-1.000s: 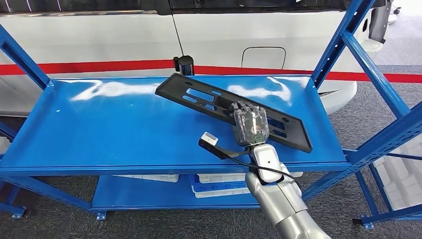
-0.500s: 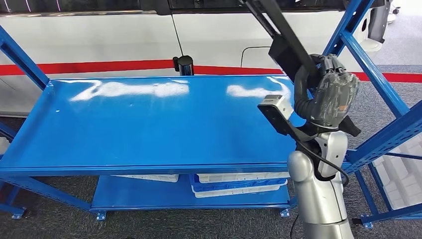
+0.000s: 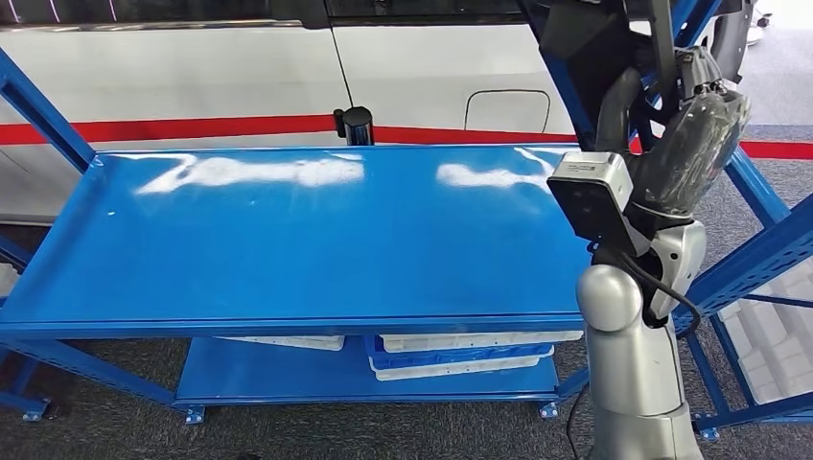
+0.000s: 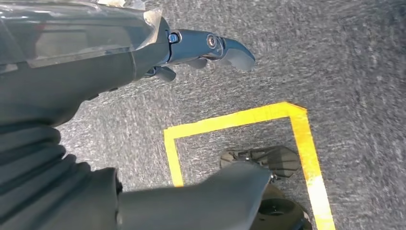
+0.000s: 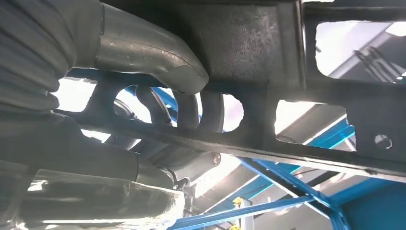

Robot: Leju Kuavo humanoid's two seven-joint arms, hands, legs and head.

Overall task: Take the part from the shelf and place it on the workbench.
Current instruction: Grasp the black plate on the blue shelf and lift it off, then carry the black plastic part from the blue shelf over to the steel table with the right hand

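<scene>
We see the part (image 3: 580,48), a flat black plastic panel with a fine grained surface and rounded and rectangular cut-outs, lifted clear of the shelf (image 3: 288,240) and held high at about 1 o'clock in the head view. Our right hand (image 3: 690,144) grips it: in the right wrist view the thick grey thumb (image 5: 153,55) presses one face of the panel (image 5: 297,96) while darker fingers (image 5: 191,110) hook through a slot, so the hand is closed around the part. The hand wears a clear, glossy plastic cover, and the silver forearm below it is smooth and rounded.

The shelf is glossy blue painted metal with perforated uprights, its top deck showing white glare. White trays (image 3: 460,355) sit on the lower level at 6 o'clock.

Our left hand (image 4: 95,62) hangs over speckled grey carpet with a yellow taped corner (image 4: 287,115); its fingers (image 4: 225,48) are apart from the thumb and hold nothing.

Compared with a second ago, the part has left the shelf deck, where it lay slantwise under our right hand, and the arm has risen and swung toward 2 o'clock.
</scene>
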